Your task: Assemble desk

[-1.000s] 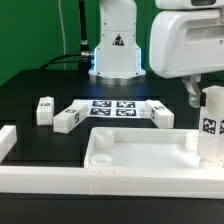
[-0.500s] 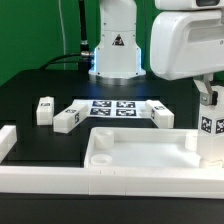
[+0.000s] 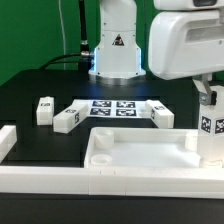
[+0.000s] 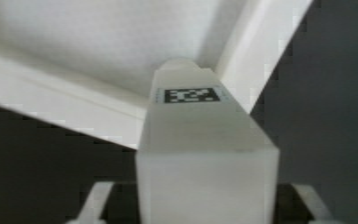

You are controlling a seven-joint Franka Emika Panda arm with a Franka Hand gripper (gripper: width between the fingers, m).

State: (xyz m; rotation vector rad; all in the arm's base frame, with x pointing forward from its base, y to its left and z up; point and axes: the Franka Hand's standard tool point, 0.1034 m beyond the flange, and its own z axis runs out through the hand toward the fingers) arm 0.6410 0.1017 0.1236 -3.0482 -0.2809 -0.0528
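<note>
No writing can be read: only a warning triangle [image 3: 117,41] on the arm's base and square black-and-white tags on the marker board [image 3: 112,108] and the legs. The pincer [image 3: 205,100] clamps one upright leg [image 3: 211,135] at three o'clock, beside the tabletop [image 3: 140,160] at six o'clock. A second ago its fingers stood wider; since half a second ago nothing has moved.

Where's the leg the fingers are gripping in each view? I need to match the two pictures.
Exterior view: the gripped leg stands upright at the exterior view's right edge, by the tabletop.
Wrist view: the gripped leg fills the centre, its marker facing the camera.
Shared landmark: the tabletop's raised rim.
</note>
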